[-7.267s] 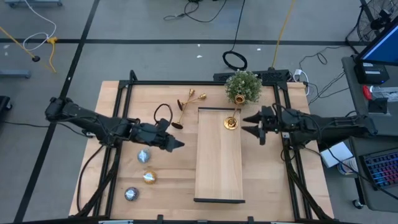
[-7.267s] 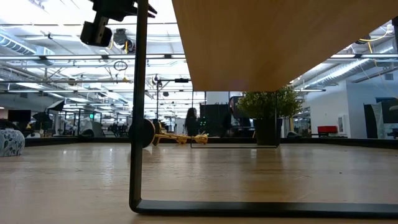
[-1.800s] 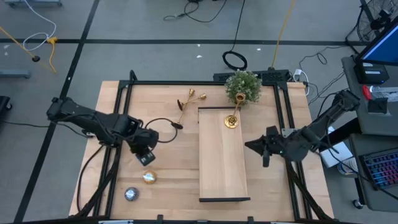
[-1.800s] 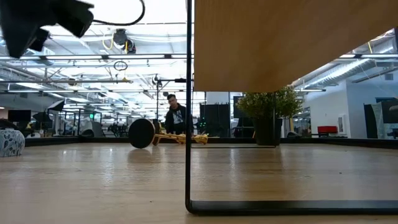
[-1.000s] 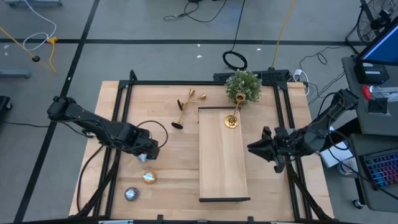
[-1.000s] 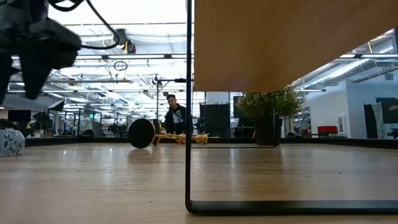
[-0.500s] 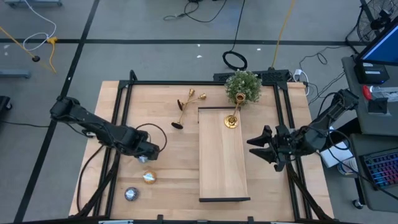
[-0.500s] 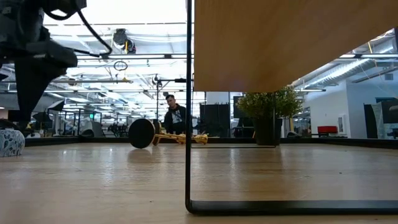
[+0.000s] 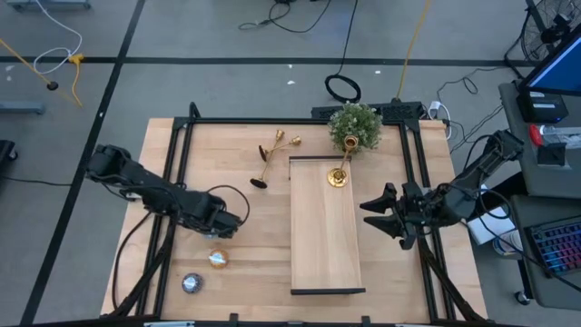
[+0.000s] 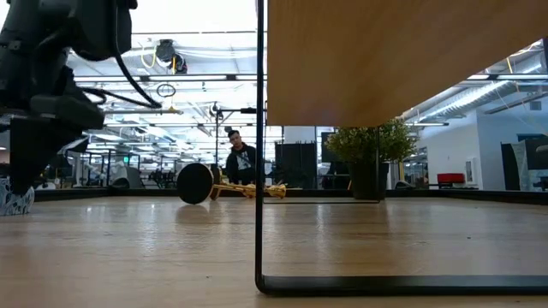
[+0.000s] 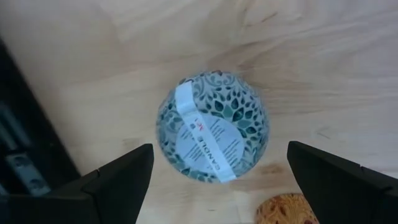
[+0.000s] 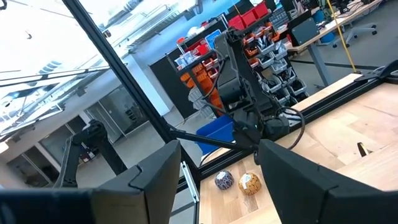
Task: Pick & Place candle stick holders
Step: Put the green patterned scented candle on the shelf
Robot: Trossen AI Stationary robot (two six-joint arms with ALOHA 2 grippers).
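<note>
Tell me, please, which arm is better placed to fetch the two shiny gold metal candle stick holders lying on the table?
Probably left: the left gripper, open, and the gold holders share one side of the raised wooden shelf; the right gripper waits across it.
</note>
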